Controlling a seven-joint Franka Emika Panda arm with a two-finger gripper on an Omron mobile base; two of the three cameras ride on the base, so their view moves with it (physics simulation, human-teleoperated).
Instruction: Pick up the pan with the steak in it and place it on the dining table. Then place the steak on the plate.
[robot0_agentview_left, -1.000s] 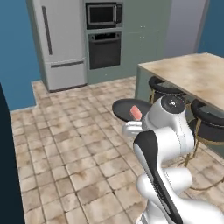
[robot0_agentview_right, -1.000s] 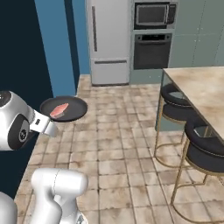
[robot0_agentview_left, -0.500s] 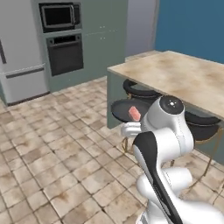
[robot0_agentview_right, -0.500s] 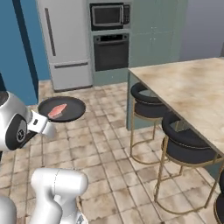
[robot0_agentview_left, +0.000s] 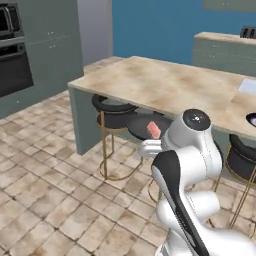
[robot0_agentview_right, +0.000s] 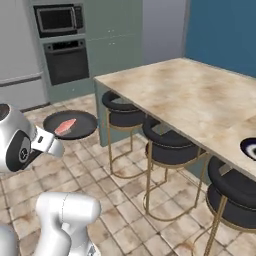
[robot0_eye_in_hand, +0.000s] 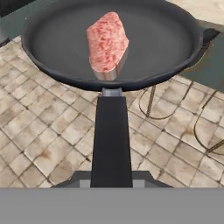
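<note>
We see the black pan (robot0_eye_in_hand: 131, 48) level in the air above the floor, steak (robot0_eye_in_hand: 107, 41) lying flat inside; beige dining table (robot0_agentview_right: 200, 100) beside it, dark plate (robot0_agentview_right: 249, 148) at its edge.

Both base cams sit behind the arm, one off each shoulder, looking forward and down across the tiled floor at the dining table (robot0_agentview_left: 165, 82) and its stools (robot0_agentview_right: 165, 145), while the hand cam looks close-up along the pan (robot0_eye_in_hand: 166, 39) handle.
</note>
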